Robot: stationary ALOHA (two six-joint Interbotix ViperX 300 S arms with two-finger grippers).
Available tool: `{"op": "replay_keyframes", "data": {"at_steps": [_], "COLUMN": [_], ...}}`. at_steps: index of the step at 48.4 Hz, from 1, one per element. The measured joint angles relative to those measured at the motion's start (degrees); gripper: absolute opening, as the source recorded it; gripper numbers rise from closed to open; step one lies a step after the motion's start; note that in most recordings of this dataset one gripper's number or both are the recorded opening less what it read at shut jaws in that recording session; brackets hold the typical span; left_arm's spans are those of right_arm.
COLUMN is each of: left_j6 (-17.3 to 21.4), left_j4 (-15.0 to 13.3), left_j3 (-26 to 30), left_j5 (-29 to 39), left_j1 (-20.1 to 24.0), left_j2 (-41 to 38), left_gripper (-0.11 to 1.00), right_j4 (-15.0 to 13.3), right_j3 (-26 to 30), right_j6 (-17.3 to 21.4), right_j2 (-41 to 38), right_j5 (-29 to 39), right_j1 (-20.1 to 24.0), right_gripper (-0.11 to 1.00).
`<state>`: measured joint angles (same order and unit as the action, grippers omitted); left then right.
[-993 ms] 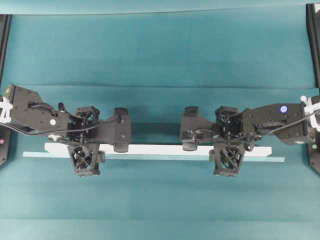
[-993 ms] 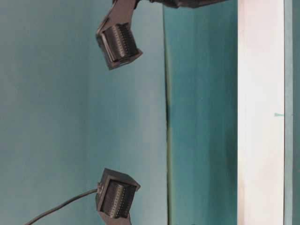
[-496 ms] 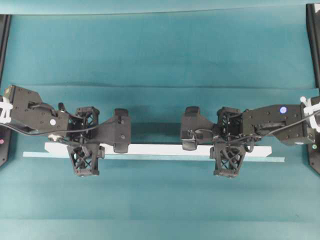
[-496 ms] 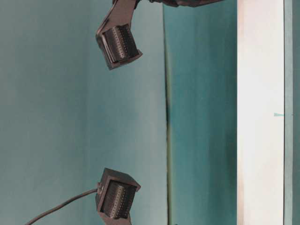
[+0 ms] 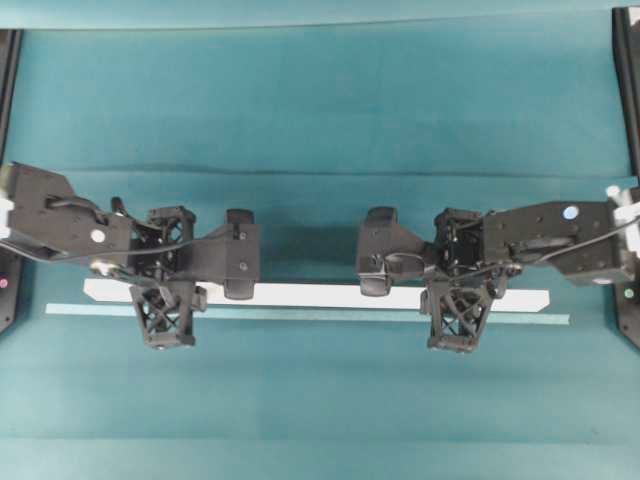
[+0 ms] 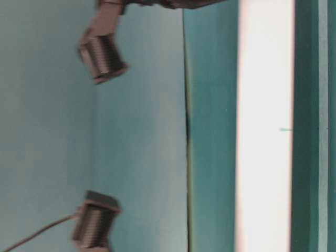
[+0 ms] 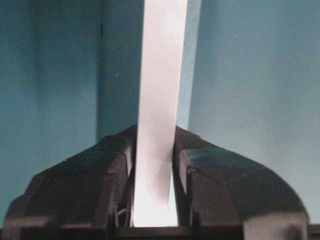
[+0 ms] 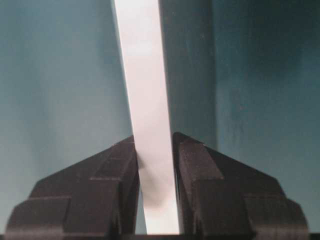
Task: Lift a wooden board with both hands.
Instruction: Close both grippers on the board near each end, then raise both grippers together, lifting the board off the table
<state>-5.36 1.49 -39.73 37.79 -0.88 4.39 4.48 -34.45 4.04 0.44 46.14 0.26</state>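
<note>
White wooden board (image 5: 320,295) runs L–R across most of the overhead view, above the teal desk (image 5: 320,100). My left end effector (image 5: 163,290) pinches it near its L end, my right end effector (image 5: 459,296) near its R end; both straddle the board crosswise, one finger on the far edge, one on the near. Left wrist view: board (image 7: 160,100) sits squeezed between my two black fingers (image 7: 95,190), touching both, and runs straight away from the cam. Right wrist view: same picture, board (image 8: 147,100) clamped between fingers (image 8: 210,195), leaning slightly left as it recedes. Thin pale teal strip (image 5: 300,314) lies on the desk just below the board in the overhead view, about the same length; sticks out past the board at both ends. Table-level view is blurred: board (image 6: 265,126) shows as a broad white band running top to bottom, with a dark teal gap between it and the pale strip (image 6: 323,126) at the R edge, so board is apart from strip there. Two black ribbed blocks (image 6: 102,55) in that view, upper L and lower L; can't tell exactly what parts of my arms they are.
</note>
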Motion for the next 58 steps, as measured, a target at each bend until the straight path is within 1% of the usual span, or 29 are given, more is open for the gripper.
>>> {"op": "replay_keyframes", "data": {"at_steps": [14, 21, 36, 58], "left_j6": [-0.6, -0.6, -0.8, -1.8], "left_j4": [0.0, 0.0, 0.0, 0.0], "left_j3": [4.7, 7.1, 11.7, 19.5], "left_j5": [10.5, 13.3, 20.2, 29.6], "left_j1": [0.1, 0.0, 0.1, 0.1], "left_j2": [6.2, 7.9, 8.3, 8.8], "left_gripper": [0.18, 0.18, 0.18, 0.18], "right_j4": [0.0, -0.1, -0.3, -0.3], "right_j3": [3.9, 6.2, 13.0, 21.4], "right_j6": [0.1, 0.2, 0.2, 0.7], "right_j2": [4.5, 5.8, 6.7, 6.7], "right_j5": [8.3, 12.8, 22.9, 33.7], "right_j1": [-0.4, -0.4, -0.8, -0.8], "right_gripper": [0.21, 0.21, 0.21, 0.21]}}
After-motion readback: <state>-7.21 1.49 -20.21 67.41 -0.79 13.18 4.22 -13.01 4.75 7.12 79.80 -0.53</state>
